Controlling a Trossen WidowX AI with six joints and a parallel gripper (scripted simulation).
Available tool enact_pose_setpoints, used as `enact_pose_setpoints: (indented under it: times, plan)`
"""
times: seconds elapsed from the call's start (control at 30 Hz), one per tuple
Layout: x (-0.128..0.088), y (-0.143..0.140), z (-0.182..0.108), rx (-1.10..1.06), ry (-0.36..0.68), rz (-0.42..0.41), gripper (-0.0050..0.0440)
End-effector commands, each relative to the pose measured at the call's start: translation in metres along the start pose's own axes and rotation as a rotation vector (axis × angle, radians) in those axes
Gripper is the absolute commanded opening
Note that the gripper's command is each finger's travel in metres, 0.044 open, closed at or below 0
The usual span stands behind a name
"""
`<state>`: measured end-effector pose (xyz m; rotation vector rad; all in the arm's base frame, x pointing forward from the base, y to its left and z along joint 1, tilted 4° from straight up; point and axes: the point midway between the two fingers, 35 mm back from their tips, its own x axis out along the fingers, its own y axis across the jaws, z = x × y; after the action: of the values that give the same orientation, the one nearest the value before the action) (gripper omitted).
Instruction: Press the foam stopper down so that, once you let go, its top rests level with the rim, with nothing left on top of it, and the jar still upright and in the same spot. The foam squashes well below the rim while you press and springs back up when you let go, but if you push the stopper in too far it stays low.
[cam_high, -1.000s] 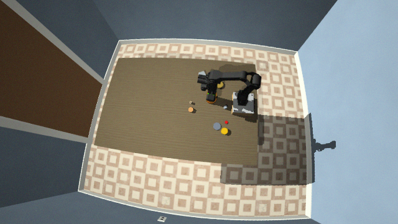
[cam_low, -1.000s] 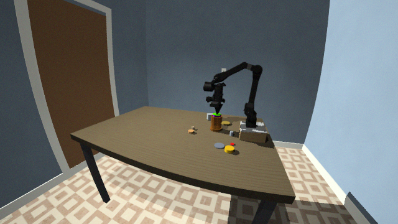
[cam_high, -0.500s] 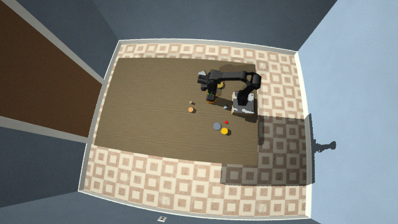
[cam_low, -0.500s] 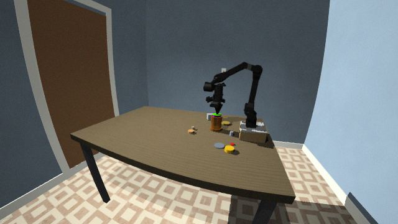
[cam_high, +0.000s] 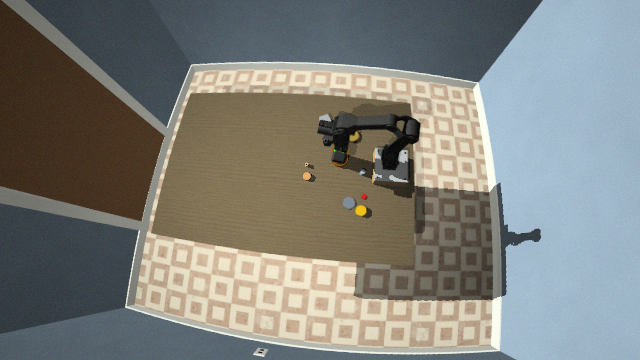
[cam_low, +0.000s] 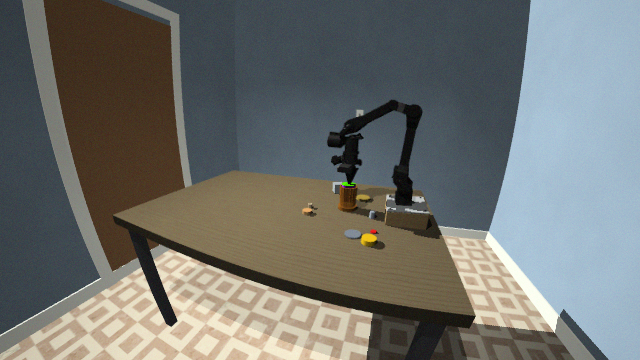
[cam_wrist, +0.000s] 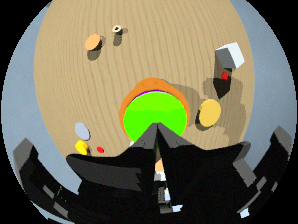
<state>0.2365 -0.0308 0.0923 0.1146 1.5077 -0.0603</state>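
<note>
The worktop (cam_low: 260, 235) carries the orange jar (cam_low: 347, 199) near its far right side, just in front of the arm's base block, upright, with flat discs and small bits scattered well apart from it. In the jar's mouth sits the green foam stopper (cam_wrist: 154, 117), and the tool (cam_low: 351, 180) points straight down onto it, its fingers pressed together with nothing between them — a blunt tip for pushing, not a grasp. By my judgement the press is under way or at its very start: in the exterior view a green sliver shows at the rim, so the stopper does not look sunk yet. Left to do: push to the right depth, lift off, and let the foam settle level. Whether the tip truly touches the foam is hard to tell — the tool hides the contact in the wrist view, and the top view hides the jar almost wholly.
</note>
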Motion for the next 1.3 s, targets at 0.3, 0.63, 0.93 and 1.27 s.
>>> enact_pose_setpoints:
  times: [0.3,0.63,0.93,1.27]
  plan:
    - [-0.0022,0.0006,0.001,0.002,-0.016,0.002,0.0]
    - [-0.0011,0.0006,0.0008,0.002,-0.016,0.002,0.0]
    - [-0.0002,0.0006,0.0007,0.002,-0.016,0.002,0.0]
    - [0.0011,0.0006,0.0006,0.002,-0.016,0.002,0.0]
